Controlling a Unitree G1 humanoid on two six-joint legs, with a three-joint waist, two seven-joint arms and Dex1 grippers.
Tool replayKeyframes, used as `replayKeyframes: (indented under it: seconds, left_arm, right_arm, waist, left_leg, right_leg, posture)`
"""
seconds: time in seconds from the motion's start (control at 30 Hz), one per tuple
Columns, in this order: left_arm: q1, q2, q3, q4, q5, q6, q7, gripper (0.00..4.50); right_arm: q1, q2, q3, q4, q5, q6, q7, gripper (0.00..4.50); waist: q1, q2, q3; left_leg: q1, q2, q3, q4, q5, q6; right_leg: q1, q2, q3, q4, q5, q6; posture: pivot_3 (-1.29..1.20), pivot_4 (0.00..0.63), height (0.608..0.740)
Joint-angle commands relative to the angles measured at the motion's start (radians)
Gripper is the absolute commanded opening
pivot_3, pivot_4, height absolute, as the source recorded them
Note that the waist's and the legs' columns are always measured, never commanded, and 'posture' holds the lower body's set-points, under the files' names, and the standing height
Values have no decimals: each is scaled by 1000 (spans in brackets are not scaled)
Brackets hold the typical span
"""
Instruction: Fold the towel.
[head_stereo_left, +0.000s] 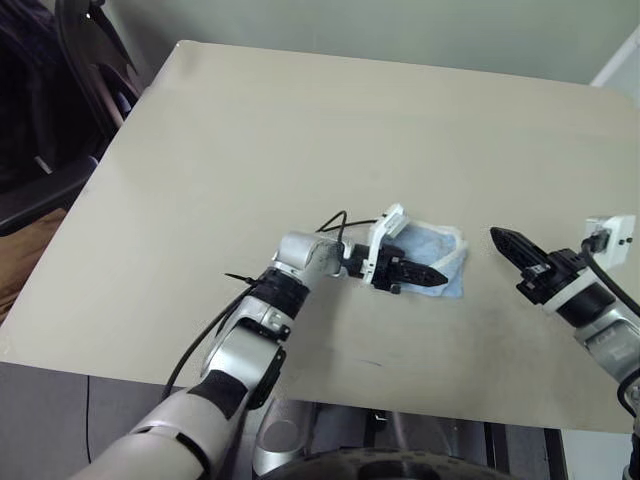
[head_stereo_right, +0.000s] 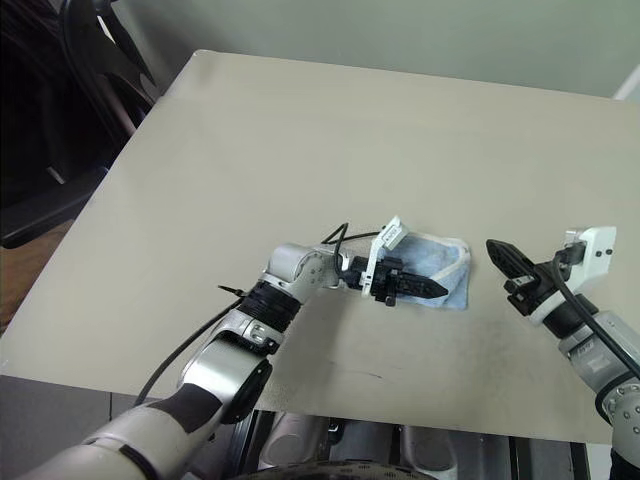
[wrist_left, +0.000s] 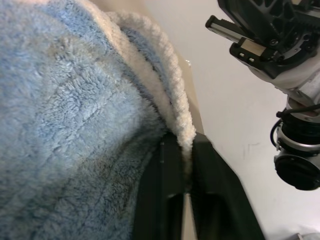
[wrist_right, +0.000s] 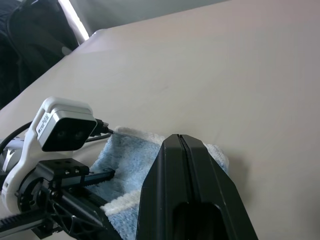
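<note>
The light blue towel (head_stereo_left: 437, 243) lies folded small on the tan table (head_stereo_left: 300, 130), right of centre, with its whitish edging along the far and right sides. My left gripper (head_stereo_left: 438, 277) reaches across the towel's near edge, pointing right. In the left wrist view its black fingers (wrist_left: 167, 170) pinch the whitish edging of the towel (wrist_left: 65, 110) between them. My right gripper (head_stereo_left: 500, 237) hovers just right of the towel, a small gap apart, shut with nothing in it. In the right wrist view its fingers (wrist_right: 170, 170) are pressed together in front of the towel (wrist_right: 130, 155).
A dark chair (head_stereo_left: 60, 80) stands beyond the table's left edge. My left arm crosses over the table's near edge. Bare tabletop spreads behind and to the left of the towel.
</note>
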Motion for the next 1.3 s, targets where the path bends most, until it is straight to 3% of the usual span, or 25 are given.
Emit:
replayKeyframes:
  seconds: [0.03, 0.33, 1.03, 1.13, 1.3]
  left_arm:
    - [-11, -26, 33, 8, 4, -28, 10, 1432]
    - [-10, -59, 77, 34, 24, -61, 49, 4461]
    - [-9, -67, 89, 35, 43, -59, 41, 4461]
    - [47, 89, 236, -426, -170, 13, -46, 4461]
    - [37, 121, 329, -535, -346, 180, 30, 4461]
  right_arm:
    - [-15, -9, -12, -18, 6, -24, -7, 0]
    - [-25, -12, -4, -10, 2, -26, -7, 0]
    - [-24, -12, -3, -10, 3, -27, -8, 0]
    - [-111, -18, 55, 23, 56, -14, 60, 0]
    - [-131, -35, 64, 31, 83, -8, 88, 0]
  waist:
    - [0, 0, 0]
    - [0, 0, 0]
    - [0, 0, 0]
    - [-25, -1, 1]
    - [-10, 5, -2]
  left_leg:
    - [0, 0, 0, 0, 0, 0]
    - [0, 0, 1, 0, 0, 1]
    - [0, 0, 2, 1, 1, 2]
    - [-1, 0, 3, 0, 1, 1]
    - [-5, 1, 3, -1, 5, 0]
  right_leg:
    - [0, 0, 0, 0, 0, 0]
    - [0, 0, 0, 0, 0, 1]
    - [0, 0, 1, 0, 2, 2]
    - [-3, 1, 2, 0, 3, 1]
    - [-7, 2, 1, 1, 4, 0]
  posture:
    - [0, 150, 733]
    - [0, 150, 733]
    - [0, 150, 733]
    - [0, 150, 733]
    - [0, 150, 733]
